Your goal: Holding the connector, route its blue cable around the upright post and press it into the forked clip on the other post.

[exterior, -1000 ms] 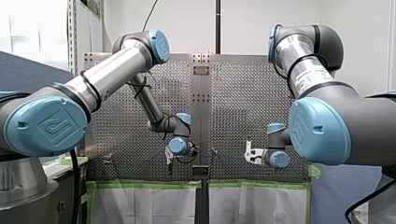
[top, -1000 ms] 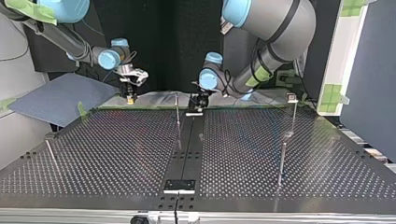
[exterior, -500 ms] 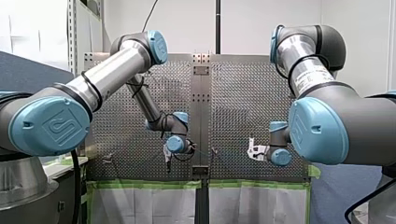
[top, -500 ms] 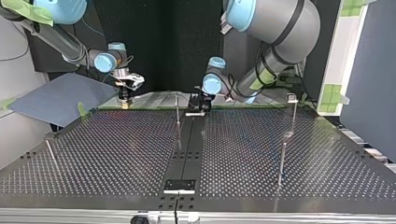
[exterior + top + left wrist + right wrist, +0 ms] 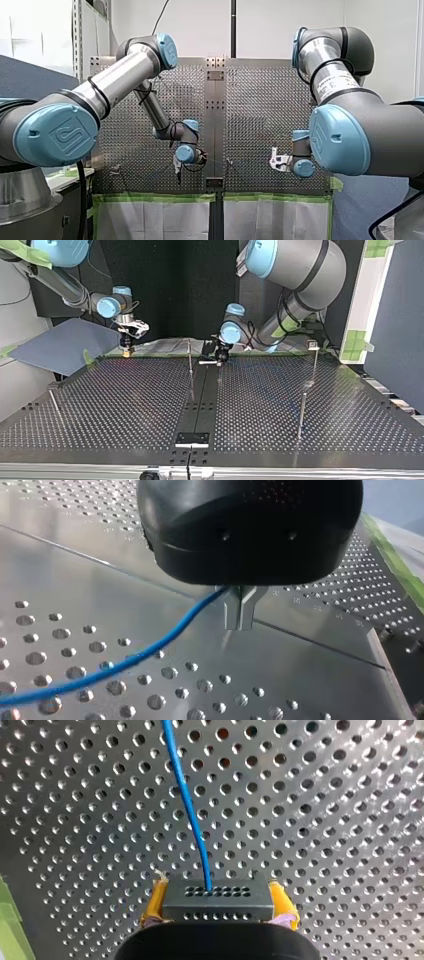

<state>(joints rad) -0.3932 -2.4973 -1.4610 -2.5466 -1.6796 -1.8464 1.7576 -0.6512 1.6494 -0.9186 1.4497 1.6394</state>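
Wrist views: right end effector [image 5: 218,901] clamps connector [image 5: 218,906]; left end effector [image 5: 240,614], pointing down, pinches blue cable [image 5: 165,637].

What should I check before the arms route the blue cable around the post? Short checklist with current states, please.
1. Grip on the connector: ok, clamped between the right end effector's yellow pads.
2. Seating of the blue cable: ok, it leaves the connector's holed face.
3. Hold by the left end effector: ok, metal fingers shut on the cable.
4. Wrap around the upright post: cannot tell, cable not visible in the top view.
5. Room at the headed post: ok, both end effectors stand apart from it.
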